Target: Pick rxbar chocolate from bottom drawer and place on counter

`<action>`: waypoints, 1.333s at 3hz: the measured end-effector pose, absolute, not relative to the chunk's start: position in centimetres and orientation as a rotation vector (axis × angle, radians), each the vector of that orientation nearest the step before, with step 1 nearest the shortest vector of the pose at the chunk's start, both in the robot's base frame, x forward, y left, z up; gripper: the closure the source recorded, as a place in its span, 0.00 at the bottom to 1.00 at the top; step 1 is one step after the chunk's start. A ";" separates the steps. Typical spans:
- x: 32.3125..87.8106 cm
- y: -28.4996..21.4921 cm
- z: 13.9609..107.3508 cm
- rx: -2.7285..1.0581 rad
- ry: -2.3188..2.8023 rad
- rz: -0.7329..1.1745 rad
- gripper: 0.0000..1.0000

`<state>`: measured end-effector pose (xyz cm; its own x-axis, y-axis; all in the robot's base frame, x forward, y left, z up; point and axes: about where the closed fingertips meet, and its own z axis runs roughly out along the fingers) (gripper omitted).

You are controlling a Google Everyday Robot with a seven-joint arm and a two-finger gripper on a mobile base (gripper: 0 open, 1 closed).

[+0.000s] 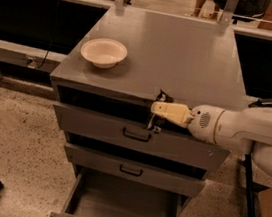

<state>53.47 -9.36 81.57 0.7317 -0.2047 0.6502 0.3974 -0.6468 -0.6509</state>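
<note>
Jaws on the gripper are pinched narrow on the rxbar chocolate, as far as we can make out: a thin dark sliver stands on edge at the cream fingertips, poking out above and below them. We see the gripper at the centre right of the frame, level with the dark gap under the front edge of the desk and just in front of the top drawer. That drawer's black handle sits below and left of the gripper. The white arm reaches in from the right edge. Toward the upper left of the desk we find a cream bowl, upright and well apart from the gripper. Below, the middle drawer stands slightly out. The bottom drawer, at the lower centre, stands far out and shows us its plain grey floor. Speckled flooring fills the left side.
</note>
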 end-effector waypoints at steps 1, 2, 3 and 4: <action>57.1 -8.6 81.8 -2.143 -0.095 -0.941 1.00; 59.9 -9.3 81.9 -2.208 -0.017 -0.986 1.00; 59.9 -9.4 81.9 -2.208 -0.016 -0.986 1.00; 60.1 -11.5 82.2 -2.232 0.061 -1.014 1.00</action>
<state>60.06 -11.47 82.24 0.6959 -0.3029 0.6511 0.2233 -0.7705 -0.5971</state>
